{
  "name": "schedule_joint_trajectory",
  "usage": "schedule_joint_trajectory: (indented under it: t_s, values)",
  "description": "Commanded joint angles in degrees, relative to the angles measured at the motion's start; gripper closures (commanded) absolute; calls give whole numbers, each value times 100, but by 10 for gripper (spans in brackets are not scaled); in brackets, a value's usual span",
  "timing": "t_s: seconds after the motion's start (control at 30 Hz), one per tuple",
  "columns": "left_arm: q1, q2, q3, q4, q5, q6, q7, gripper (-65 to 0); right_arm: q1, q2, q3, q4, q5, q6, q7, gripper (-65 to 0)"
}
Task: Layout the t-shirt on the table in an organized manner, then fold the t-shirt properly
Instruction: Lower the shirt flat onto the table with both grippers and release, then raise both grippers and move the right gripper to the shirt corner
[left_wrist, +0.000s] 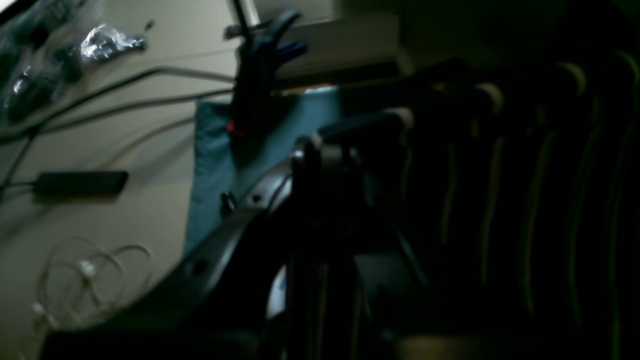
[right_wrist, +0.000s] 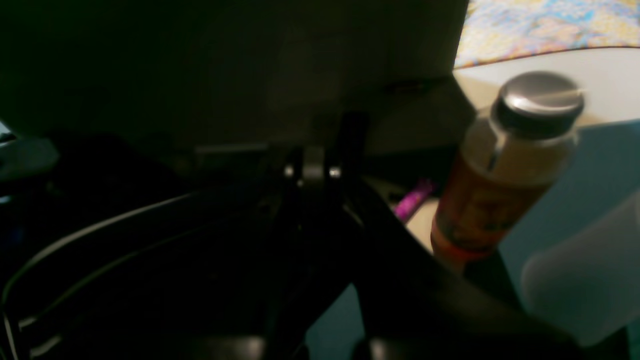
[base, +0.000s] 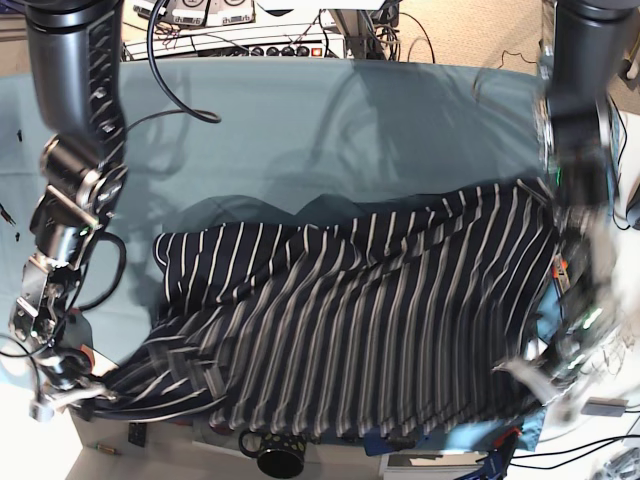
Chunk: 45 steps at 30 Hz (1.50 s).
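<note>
At the table's near edge, we hold the t-shirt (base: 350, 320) by both near corners: our right gripper (base: 62, 392) clamps shut on the hem at the near right corner, our left gripper (base: 560, 375) pinches fabric at the near left corner. The shirt's long axis runs between them, across the table (base: 300, 120), bunched and overhanging the near edge; the far half lies bare, so we judge spreading goes away from us.
</note>
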Motion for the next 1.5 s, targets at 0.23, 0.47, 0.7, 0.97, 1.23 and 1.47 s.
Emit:
schedule_joint_trajectory:
  t_s: [0.23,0.47,0.7,0.97,1.23,1.47]
  values:
    - [-1137,-42,645,-656,122,168,-448,-346,350,94,2,98,42,48,260,-279]
    - [-1231,-66,643,-542,-254,164,688,-345,328,144,17,256,555,737,-595,-279]
    - [-964,-157,57,667,-1574,-317,2514,-269,-205,151,17,2133,1891,1164,-2190,-273]
    - [-92,-221,-1543,3274,-2800,-466,4605,-219,-1419,153,17,4813,3014,1093,-3792,-273]
    - [1569,-1132,-1996,4531,-3101,-461,4953,-204,-2682,151,566,6131,3427,756,-4581,-273]
    - [3121,-1283,-3305,5414,-3355,-470,4951,-204,-3790,144,1884,6284,3952,739,-5213,-273]
